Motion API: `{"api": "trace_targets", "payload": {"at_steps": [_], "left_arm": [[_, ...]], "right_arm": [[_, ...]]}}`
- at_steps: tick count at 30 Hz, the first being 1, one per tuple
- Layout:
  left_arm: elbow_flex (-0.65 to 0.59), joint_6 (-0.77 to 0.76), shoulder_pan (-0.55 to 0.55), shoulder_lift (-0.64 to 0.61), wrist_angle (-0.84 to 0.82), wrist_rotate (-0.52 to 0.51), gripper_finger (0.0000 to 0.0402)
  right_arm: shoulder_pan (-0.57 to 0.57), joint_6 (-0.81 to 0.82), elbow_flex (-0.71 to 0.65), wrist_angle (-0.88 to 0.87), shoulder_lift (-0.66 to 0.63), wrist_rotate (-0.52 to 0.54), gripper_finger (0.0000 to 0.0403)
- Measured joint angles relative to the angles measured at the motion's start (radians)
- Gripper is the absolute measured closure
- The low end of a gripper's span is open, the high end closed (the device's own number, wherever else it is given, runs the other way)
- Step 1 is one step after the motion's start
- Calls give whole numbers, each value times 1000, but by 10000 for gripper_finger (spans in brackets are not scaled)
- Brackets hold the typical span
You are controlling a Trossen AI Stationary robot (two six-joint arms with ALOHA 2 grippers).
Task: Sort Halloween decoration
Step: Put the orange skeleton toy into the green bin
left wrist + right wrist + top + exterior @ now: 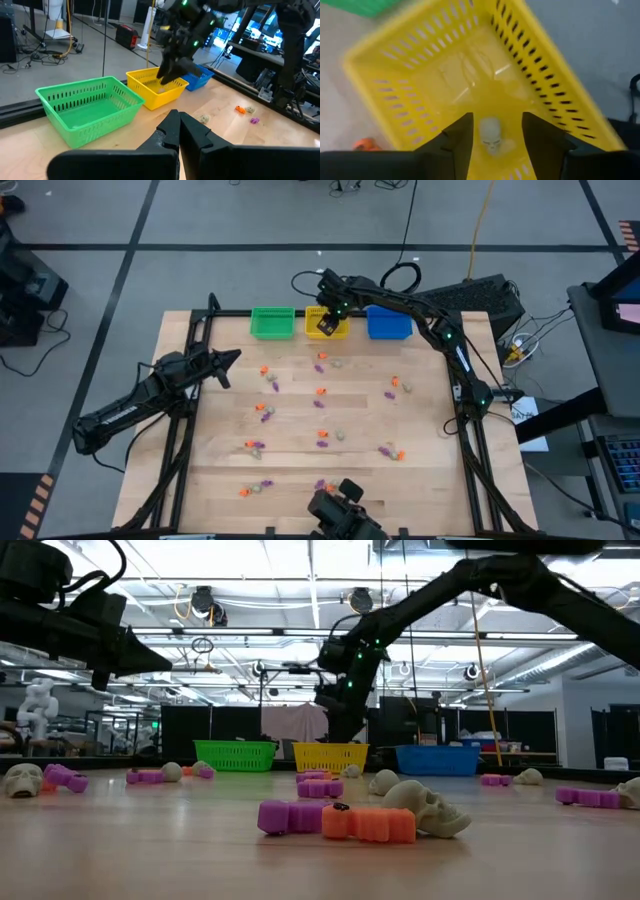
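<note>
Yellow basket (420, 75): blurred, near rim cut off by the frame edge in the right wrist view.
Scattered trinkets (320, 392): too small from above to tell shapes.
Green basket (365, 6): only a corner shows.

Your left claw (177, 131) sits at the lower centre of the frame, its two dark fingers pressed together. Left of centre you have a green basket (90, 107) on the wooden surface (260, 137). Beside it stands a yellow basket (152, 87), with a blue basket (199, 79) just behind that. The right claw (172, 70) hangs over the yellow basket in the upper centre; its fingers cannot be made out. At the right of the frame, an orange trinket (240, 109), a purple trinket (254, 120) and a pale trinket (204, 118) lie on the surface.
</note>
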Motion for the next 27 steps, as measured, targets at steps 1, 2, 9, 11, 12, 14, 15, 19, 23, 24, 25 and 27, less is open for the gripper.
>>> {"api": "trace_targets", "payload": {"at_steps": [1,2,9,11,12,14,15,19,23,24,25,27], "left_arm": [[0,0,0,0,0,0,398],[0,0,0,0,0,0,398],[0,14,0,2,63,-5,398],[0,35,-3,5,71,23,398],[0,42,-3,12,80,47,398],[0,59,-3,28,104,110,398],[0,61,-4,43,120,142,398],[0,87,-4,115,164,204,398],[0,106,-4,220,194,215,398],[0,107,-4,251,208,218,400],[-1,107,-4,282,228,223,400],[0,107,-4,351,290,234,401]], "right_arm": [[3,-12,1,-3,-9,6,256],[7,-24,1,-11,-18,24,266],[50,-82,1,13,-47,80,388],[66,-90,0,41,-47,79,394],[73,-94,-3,70,-46,79,395],[87,-99,-19,166,-46,76,400],[93,-99,-31,210,-47,72,401],[120,-110,-96,323,-69,43,402],[141,-114,-231,477,-154,40,403],[145,-110,-281,541,-181,37,403],[146,-101,-342,592,-215,27,403],[145,-81,-476,719,-283,-4,403]]}}
